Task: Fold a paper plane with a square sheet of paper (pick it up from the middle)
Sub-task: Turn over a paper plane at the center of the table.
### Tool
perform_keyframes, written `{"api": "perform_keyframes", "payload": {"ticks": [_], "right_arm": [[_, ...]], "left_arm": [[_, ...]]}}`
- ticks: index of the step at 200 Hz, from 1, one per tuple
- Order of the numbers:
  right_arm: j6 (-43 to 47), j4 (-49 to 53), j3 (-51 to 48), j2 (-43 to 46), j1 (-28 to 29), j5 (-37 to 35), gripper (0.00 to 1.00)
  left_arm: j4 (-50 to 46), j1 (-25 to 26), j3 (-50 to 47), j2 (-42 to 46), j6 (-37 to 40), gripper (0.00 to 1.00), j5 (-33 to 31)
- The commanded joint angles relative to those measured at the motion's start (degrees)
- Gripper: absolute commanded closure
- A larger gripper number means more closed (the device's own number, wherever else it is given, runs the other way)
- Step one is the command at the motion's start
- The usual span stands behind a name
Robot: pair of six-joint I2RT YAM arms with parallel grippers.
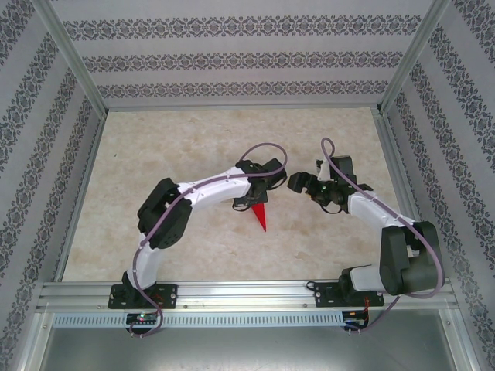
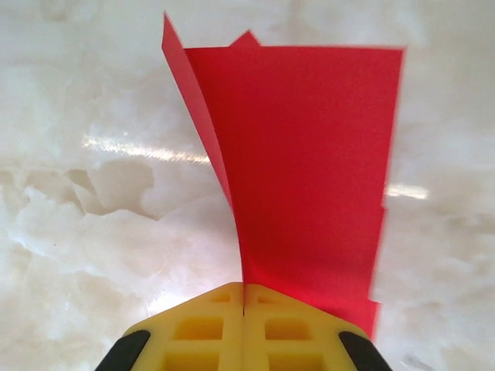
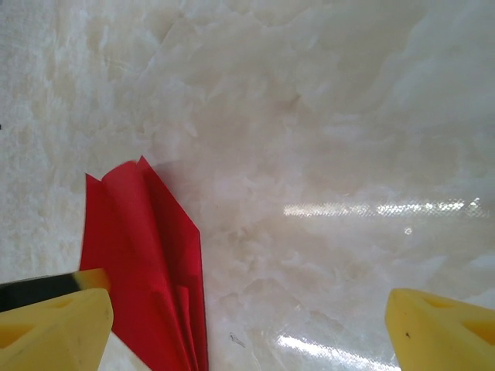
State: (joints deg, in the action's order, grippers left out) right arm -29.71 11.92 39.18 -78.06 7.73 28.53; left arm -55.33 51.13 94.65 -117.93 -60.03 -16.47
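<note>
The paper plane (image 1: 260, 214) is bright red paper folded into a slim pointed dart, its tip toward the near edge of the table. My left gripper (image 1: 249, 199) is shut on it. In the left wrist view the yellow pads (image 2: 203, 328) meet on the red folded paper (image 2: 309, 170), which stands up from between them with one flap lifted at the left. My right gripper (image 1: 307, 189) hovers open just right of the plane. The folded paper (image 3: 147, 255) lies at the lower left of the right wrist view, beside the left yellow pad (image 3: 54, 328), with nothing between the pads.
The marble-patterned tabletop (image 1: 193, 147) is fenced by an aluminium frame (image 1: 232, 294) and patterned walls. Both arm bases sit at the near rail. Bare table lies behind and to both sides of the grippers.
</note>
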Motion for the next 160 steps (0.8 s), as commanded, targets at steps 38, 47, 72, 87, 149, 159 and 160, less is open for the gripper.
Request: {"api": "perform_keyframes", "payload": {"ticks": [38, 47, 72, 87, 149, 159, 160], "right_arm": [[-7.5, -7.8, -3.6, 4.9, -0.4, 1.4, 0.10], [-8.5, -10.5, -4.5, 5.1, -0.3, 3.5, 0.10], [-9.4, -12.1, -4.6, 4.2, 1.6, 6.8, 0.16], [-8.9, -11.5, -4.7, 4.5, 3.7, 5.6, 0.19], [-6.7, -4.5, -0.8, 0.0, 15.4, -0.7, 0.54], [-6.1, -3.3, 0.3, -0.9, 17.2, -1.7, 0.58], [-6.1, -3.2, 0.5, -1.0, 17.3, -1.8, 0.58]], "left_arm": [[22.4, -2.2, -12.6, 14.9, 9.4, 1.00, 5.7], [26.5, -3.0, -16.1, 16.1, 9.4, 1.00, 7.8], [38.2, -4.2, -24.7, 17.7, 8.7, 1.00, 14.1], [44.6, -4.7, -29.1, 18.0, 7.8, 1.00, 16.5], [57.1, -6.2, -38.8, 18.8, 3.2, 1.00, 20.2], [58.0, -6.4, -39.9, 18.7, 2.7, 1.00, 20.4], [58.0, -6.4, -40.0, 18.7, 2.6, 1.00, 20.4]]}}
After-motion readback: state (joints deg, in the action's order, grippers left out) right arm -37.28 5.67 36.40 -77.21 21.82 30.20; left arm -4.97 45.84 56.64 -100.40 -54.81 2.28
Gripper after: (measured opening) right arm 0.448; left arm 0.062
